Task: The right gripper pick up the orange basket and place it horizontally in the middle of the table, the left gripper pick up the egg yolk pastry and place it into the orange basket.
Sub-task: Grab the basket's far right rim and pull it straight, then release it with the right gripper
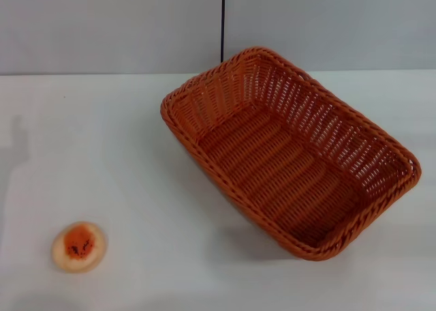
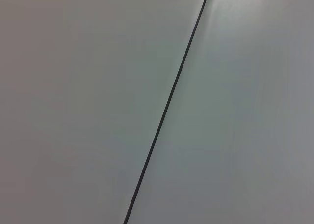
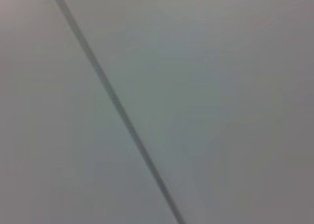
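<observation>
The tabletop [image 1: 136, 154] is the biggest thing here, a wide white matte surface running back to a pale wall with one dark vertical seam [image 1: 223, 21]. Both wrist views show only that pale panelled surface and a dark seam line, so neither end effector is in view anywhere, and whether they are released or clenched cannot be told.

Next in size is the orange basket [image 1: 286, 151], resting on the tabletop right of centre. It sits skewed — its long axis runs diagonally from the far middle toward the near right — so it is not yet laid horizontally in the middle. It is empty. Judging by the open weave it should be light and fairly stiff, with a little give in the sloping walls. The braided rim looks like the sensible hold: a pinch over the rim on a long side, near its middle, would probably keep it from swinging when lifted and turned.

Smallest is the egg yolk pastry [image 1: 79, 245], lying flat at the near left, well apart from the basket. It is likely soft and crumbly — a gentle squeeze across its round edge seems wiser than pressing the orange centre
</observation>
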{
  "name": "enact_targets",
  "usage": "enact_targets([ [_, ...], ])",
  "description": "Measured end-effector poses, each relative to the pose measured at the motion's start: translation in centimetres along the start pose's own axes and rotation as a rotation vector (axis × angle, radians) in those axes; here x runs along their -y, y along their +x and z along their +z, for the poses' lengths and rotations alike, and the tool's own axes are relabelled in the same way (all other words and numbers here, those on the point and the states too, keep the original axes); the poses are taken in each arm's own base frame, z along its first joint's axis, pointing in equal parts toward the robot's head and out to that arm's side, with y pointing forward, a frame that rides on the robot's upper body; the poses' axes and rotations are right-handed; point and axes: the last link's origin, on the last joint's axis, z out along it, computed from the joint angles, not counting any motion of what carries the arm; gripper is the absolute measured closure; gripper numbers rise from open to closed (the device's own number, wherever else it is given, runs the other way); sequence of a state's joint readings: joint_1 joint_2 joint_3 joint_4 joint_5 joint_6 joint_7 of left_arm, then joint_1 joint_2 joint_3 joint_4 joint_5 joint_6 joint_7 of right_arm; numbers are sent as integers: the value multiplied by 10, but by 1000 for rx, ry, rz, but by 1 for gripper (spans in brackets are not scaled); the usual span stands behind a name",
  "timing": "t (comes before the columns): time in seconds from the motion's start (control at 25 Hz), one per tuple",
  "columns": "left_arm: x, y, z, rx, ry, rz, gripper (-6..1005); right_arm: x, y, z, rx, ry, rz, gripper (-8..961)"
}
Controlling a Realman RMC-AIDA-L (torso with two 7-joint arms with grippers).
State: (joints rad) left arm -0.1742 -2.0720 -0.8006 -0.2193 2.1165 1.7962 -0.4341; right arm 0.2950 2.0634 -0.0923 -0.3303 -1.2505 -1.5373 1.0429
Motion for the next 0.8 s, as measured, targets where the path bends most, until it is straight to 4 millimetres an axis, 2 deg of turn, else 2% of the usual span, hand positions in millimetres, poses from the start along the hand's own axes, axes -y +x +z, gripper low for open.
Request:
enact_targets([
  [0.16, -1, 0, 1, -1, -2, -1, 636, -3, -12, 13, -106, -112, 18, 481],
  [0.2, -1, 0, 1, -1, -2, -1, 601, -6, -23, 26, -227, -199, 51, 481],
  [0.24, -1, -1, 1, 1, -2, -2, 566, -6, -23, 26, -227, -199, 51, 481],
  [0.32, 0, -1, 1, 3, 0, -2, 496, -12, -34, 41, -356, -277, 73, 481],
  [0.36, 0, -1, 1, 5, 1, -2, 424, -17, -39, 48, -428, -318, 74, 481],
  [0.4, 0, -2, 1, 8, 3, -1, 352, -31, -49, 64, -572, -395, 51, 482],
  [0.44, 0, -2, 1, 8, 3, -1, 354, -31, -49, 64, -572, -395, 51, 482],
  [0.52, 0, -2, 1, 12, 4, -1, 357, -45, -57, 76, -696, -452, 9, 482],
  [0.6, 0, -4, 1, 21, 4, -13, 361, -65, -62, 93, -914, -518, -61, 482],
  [0.68, 1, -4, 1, 25, 6, -21, 361, -69, -62, 98, -969, -523, -73, 482],
  [0.8, 1, -5, 0, 30, 9, -35, 361, -84, -55, 118, -1149, -513, -109, 482],
])
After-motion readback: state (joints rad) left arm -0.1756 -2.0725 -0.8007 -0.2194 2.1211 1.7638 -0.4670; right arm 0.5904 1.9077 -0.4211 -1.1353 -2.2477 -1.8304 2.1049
